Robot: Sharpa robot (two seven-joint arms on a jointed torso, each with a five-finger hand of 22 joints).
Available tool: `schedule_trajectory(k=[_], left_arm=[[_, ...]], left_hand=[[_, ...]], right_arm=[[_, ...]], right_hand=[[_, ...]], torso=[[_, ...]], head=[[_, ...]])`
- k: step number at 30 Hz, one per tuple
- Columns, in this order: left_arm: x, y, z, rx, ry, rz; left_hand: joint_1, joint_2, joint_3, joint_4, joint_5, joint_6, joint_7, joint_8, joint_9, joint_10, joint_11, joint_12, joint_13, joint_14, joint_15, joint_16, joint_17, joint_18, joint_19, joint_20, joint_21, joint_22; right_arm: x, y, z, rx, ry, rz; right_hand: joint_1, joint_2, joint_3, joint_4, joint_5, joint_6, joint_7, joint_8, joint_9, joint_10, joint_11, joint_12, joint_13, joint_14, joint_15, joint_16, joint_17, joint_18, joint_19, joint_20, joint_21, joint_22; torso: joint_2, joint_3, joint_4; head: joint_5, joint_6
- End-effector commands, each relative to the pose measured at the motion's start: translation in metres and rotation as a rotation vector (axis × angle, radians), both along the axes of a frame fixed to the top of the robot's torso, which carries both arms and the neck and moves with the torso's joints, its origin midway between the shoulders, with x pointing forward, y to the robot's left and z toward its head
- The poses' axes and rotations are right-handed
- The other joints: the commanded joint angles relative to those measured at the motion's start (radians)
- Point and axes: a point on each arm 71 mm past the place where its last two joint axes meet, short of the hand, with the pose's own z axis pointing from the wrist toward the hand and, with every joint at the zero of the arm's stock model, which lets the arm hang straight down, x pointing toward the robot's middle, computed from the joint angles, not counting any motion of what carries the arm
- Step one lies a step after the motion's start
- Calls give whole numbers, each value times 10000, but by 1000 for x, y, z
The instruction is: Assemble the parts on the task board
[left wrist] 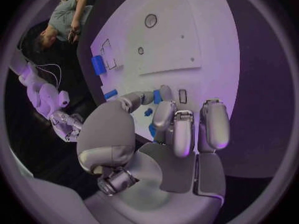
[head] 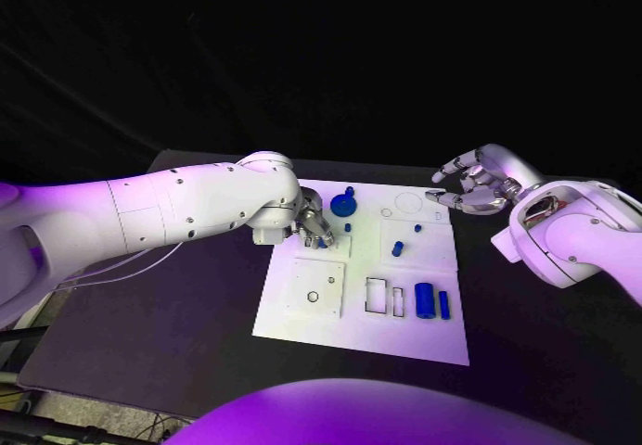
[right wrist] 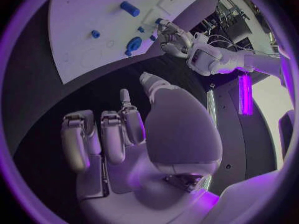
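Two white arms reach over a black table [head: 160,324] toward the white board [head: 314,315] lying at the centre of the head view. The left hand [head: 312,227] is at the board's upper left edge, fingers pointing down onto it. In the left wrist view its fingers [left wrist: 176,129] curl close around a small blue piece [left wrist: 156,96], with another blue bit [left wrist: 152,130] showing just below them; whether the hand truly grips that piece I cannot tell, since the fingers hide the contact.

The right hand [head: 471,184] hovers at the upper right of the head view, just past the board's top right corner, over the dark table. Its fingers are bent inward but spread apart, and nothing is in them; the right wrist view shows the same loose, empty curl of fingers [right wrist: 115,137] above the black surface.

On the board, a round blue disc with a small knob [head: 344,205] sits near the top, just right of the left hand. A small blue peg [head: 348,226] lies below it. Toward the middle right are a tiny blue piece [head: 417,227] and a short blue cylinder [head: 397,248]. At the lower right, a thick blue cylinder [head: 424,300] lies beside a thinner blue bar [head: 444,304], both right of two dark rectangular slots [head: 378,296]. A raised square plate with a small ring [head: 317,287] is at the lower left of the board.
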Motion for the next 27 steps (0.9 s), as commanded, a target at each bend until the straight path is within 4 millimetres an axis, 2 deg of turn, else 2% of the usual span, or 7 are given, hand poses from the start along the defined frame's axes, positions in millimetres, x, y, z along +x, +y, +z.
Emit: schedule_trajectory(k=[1,7,21,27], left_arm=[[-3,-2,-3,227,307,-243],[0,-3,-3,182,159,-73],[4,-2,-2,102,-48,228],[5,-1,-3,34,4,296]], left_hand=[[-30,53,2334,-2401,-49,248,-172,51,12,77,-7,37,-21,1040,-35,36,2630,-112,57,-11,52,1050],[-185,179,2273,-2370,-357,259,-182,50,22,114,-8,81,13,1040,-31,36,2630,-114,53,18,42,1069],[-239,262,2295,-2377,-526,239,-188,42,28,100,-13,27,-40,1040,-36,36,2630,-115,57,28,39,1081],[-698,549,2380,-2195,-1225,250,-206,19,40,118,-16,35,-42,1040,-35,36,2630,-114,55,82,-13,1095]], right_arm=[[0,1,-1,-63,31,68],[0,1,-1,-62,31,69],[0,1,-1,-66,45,74],[0,1,-2,-77,64,77]], right_hand=[[-97,-2,38,24,43,-80,3,43,10,-3,-2,-24,773,1061,-43,41,2628,-101,952,-44,-66,2575],[-97,-2,38,24,43,-80,3,43,10,-3,-2,-24,773,1061,-43,41,2628,-101,952,-44,-66,2575],[-97,-2,38,24,43,-80,3,43,10,-3,-2,-24,773,1061,-43,41,2628,-101,952,-44,-66,2575],[-97,-2,38,24,43,-80,3,43,10,-3,-2,-24,773,1061,-43,41,2628,-101,952,-44,-66,2575]], torso=[[2,-1,-2],[-1,4,-12],[-9,-9,11],[-10,-19,12]], head=[[-11,2],[-29,2],[-74,2],[-78,2]])
